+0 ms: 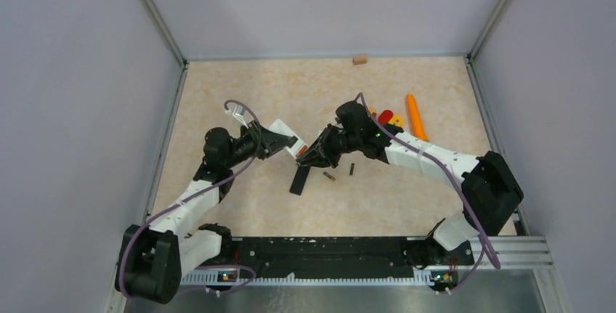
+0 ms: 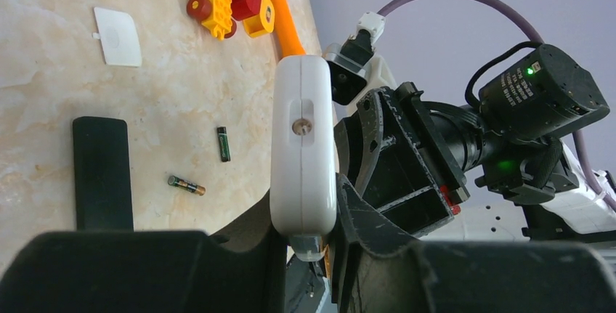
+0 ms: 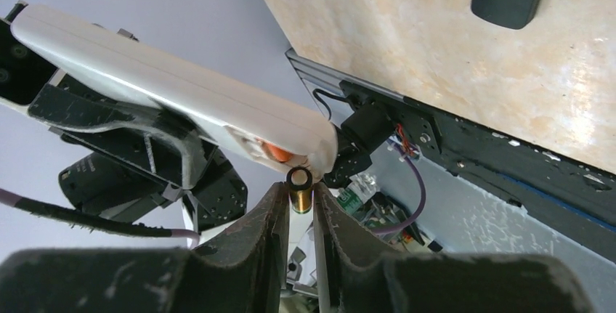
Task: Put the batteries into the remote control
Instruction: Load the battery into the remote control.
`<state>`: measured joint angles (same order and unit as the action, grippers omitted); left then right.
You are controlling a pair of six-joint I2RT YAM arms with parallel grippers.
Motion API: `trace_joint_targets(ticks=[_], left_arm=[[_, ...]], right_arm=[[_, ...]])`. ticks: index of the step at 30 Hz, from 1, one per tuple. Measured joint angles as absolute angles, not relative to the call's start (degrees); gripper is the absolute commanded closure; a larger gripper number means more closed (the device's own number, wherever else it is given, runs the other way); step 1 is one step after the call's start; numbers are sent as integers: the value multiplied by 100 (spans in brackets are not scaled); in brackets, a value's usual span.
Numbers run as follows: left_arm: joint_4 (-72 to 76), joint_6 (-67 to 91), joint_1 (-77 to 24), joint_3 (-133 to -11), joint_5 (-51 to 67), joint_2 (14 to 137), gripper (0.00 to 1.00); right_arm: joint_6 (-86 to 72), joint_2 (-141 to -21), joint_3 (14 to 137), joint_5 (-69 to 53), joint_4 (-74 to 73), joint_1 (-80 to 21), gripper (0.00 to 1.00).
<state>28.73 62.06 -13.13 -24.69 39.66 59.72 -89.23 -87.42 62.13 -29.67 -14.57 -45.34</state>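
Note:
My left gripper (image 1: 263,141) is shut on the white remote control (image 1: 282,131), holding it raised above the table with its end toward the right arm; up close, the remote control (image 2: 301,153) stands clamped between the left gripper's (image 2: 305,218) black fingers. The right gripper (image 3: 299,195) is shut on a gold battery (image 3: 299,179), its tip right at the remote control's (image 3: 181,88) open end, where something orange (image 3: 274,153) shows. From above, the right gripper (image 1: 309,156) meets that end. Two more batteries (image 1: 329,176) (image 1: 351,169) lie on the table.
A slim black bar (image 1: 299,180) lies below the grippers. A small white flat piece (image 2: 118,35) rests on the table. At the back right are a yellow-and-red toy (image 1: 388,118) and an orange carrot-shaped cone (image 1: 416,117). A small wooden block (image 1: 359,59) sits at the far wall.

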Motion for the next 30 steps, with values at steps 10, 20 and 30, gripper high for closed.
trace_joint_targets(ticks=[10, 20, 30], left_arm=[[2794, 6252, -1313, -2469, 4007, 5970, 100], [2779, 6259, -1313, -2471, 4014, 5970, 100], [2644, 6171, -1313, -2510, 4217, 5970, 100]], right_arm=[[-9017, -8707, 6036, -2967, -1435, -4515, 73], [-9028, -8683, 6036, -2961, -1330, -4506, 85], [-9115, -8586, 5951, -2926, -1168, -4451, 80]])
